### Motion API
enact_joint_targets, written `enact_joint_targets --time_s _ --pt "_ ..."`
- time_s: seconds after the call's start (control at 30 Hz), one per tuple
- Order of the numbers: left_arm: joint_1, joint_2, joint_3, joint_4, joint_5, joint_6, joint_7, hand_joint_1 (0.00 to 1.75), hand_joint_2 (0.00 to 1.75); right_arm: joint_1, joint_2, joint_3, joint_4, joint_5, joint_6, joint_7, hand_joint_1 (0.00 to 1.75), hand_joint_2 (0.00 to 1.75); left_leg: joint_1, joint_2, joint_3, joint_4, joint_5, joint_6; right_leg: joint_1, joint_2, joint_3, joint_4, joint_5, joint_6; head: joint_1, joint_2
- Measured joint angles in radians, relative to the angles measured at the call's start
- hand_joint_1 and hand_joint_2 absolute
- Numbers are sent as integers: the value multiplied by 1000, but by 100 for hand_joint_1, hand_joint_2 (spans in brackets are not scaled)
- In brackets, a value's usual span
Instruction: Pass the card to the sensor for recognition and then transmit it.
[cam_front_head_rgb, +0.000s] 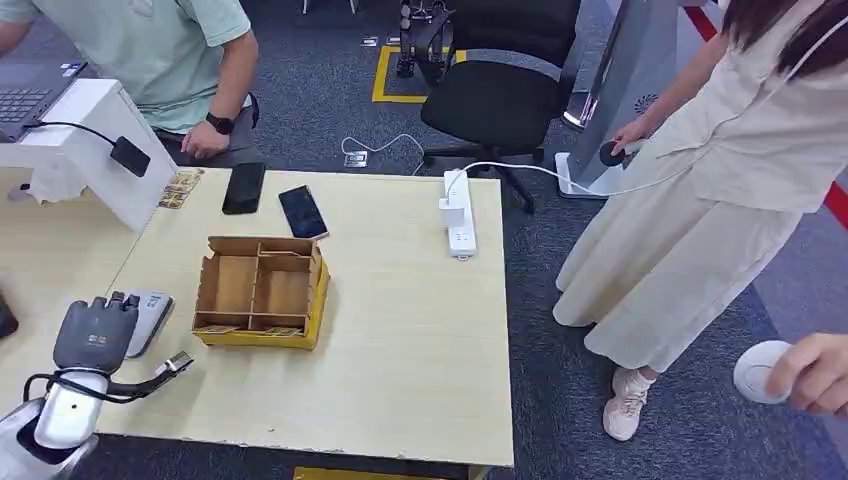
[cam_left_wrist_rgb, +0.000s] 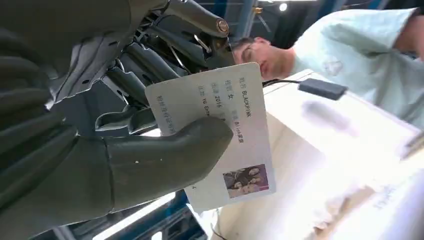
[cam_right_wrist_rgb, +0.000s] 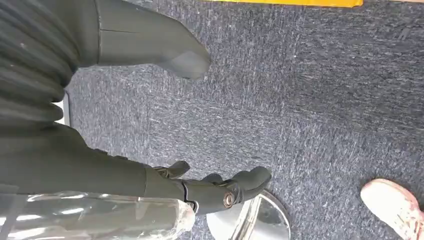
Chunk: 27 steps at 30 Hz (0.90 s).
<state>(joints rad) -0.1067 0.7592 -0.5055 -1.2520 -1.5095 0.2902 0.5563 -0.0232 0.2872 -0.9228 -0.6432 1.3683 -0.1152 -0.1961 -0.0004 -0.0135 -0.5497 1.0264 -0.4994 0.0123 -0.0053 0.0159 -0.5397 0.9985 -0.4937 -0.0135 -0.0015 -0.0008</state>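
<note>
The left robot hand (cam_left_wrist_rgb: 125, 150) pinches a card (cam_left_wrist_rgb: 220, 135) between thumb and fingers above the desk (cam_front_head_rgb: 400, 330), near the white sensor stand (cam_front_head_rgb: 95, 140); thin, stiff, light and likely slippery, it seems best gripped by its faces, while the right robot hand (cam_right_wrist_rgb: 150, 125) hangs with fingers apart, holding nothing.
</note>
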Motion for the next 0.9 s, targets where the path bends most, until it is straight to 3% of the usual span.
enact_joint_targets --time_s 0.13,0.33,0.9 --pt "18 -22 5 0 0 15 -68 175 175 -3 5 -10 -3 7 0 -4 0 175 0 0 0 0 0 0 0 0 0 0 0 0 0 0" --pt "20 -54 10 7 0 28 -112 175 175 -9 8 -23 -7 21 1 -4 0 175 0 -1 0 0 0 0 0 -1 0 0 0 0 0 0" --pt "-73 -79 -18 46 0 -8 -22 175 175 -18 12 -34 -21 31 -2 -4 0 175 0 -1 0 0 1 -1 0 -1 0 0 0 0 0 0"
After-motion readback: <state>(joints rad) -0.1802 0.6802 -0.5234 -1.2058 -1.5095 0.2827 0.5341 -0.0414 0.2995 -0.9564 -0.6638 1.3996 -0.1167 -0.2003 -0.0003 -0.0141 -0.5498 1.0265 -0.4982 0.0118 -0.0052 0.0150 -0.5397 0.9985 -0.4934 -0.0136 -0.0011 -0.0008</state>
